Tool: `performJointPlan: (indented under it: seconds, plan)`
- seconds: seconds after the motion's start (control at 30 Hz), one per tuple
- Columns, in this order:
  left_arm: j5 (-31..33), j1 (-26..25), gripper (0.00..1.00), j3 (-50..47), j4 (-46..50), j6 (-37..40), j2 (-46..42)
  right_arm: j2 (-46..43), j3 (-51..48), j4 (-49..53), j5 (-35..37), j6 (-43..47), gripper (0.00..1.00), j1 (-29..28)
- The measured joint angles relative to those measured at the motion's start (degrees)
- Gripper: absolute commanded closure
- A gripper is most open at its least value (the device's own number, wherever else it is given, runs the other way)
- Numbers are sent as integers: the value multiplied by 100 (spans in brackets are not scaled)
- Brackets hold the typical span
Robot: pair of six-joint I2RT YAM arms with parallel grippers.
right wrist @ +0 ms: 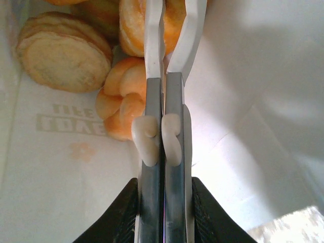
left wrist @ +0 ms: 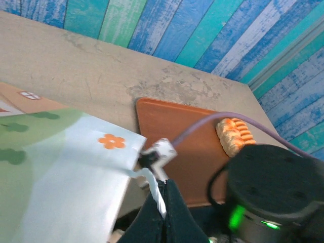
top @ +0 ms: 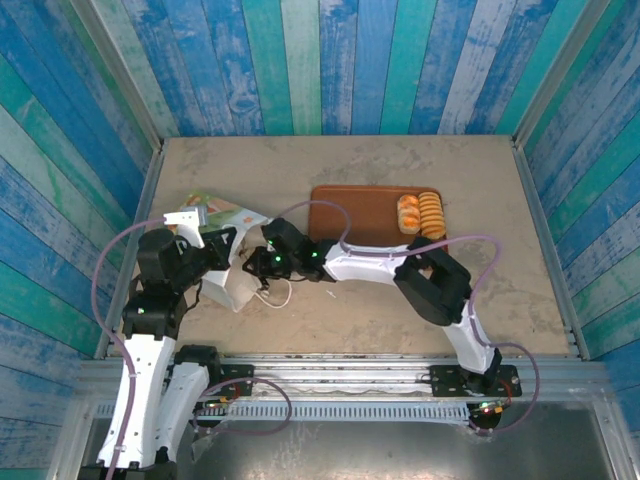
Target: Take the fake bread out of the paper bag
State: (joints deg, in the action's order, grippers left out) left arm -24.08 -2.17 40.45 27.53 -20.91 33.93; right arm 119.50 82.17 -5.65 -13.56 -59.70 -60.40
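My left claw pinched shut on paper bag, right claw inside it, jaws narrow beside bun, grip unclear

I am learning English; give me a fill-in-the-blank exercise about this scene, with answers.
On the flat brown tray lie ___ ridged golden rolls.
The white paper bag, left of the tray, bears an orange ___ print.
The robot arm reaching into the bag is the ___ one.
Answers: two; flower; right.
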Motion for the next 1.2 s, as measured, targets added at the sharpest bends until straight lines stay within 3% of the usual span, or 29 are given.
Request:
performJointPlan:
  seconds: [0.2,0.77,1.0,1.2]
  plan:
    - [129,-9,100,-35,-164,-225,46,-767,-1102,-503,140,-282,81,-111]
    - [151,-9,100,-289,-929,-964,284,-1663,-2347,-645,393,-400,78,-570]
    - [120,-9,100,-332,-1062,-1001,308,-2044,-2684,-133,710,-168,65,-833]
    - [20,-9,100,-334,-1088,-957,302,-2188,-2046,1172,1174,1086,56,-885]
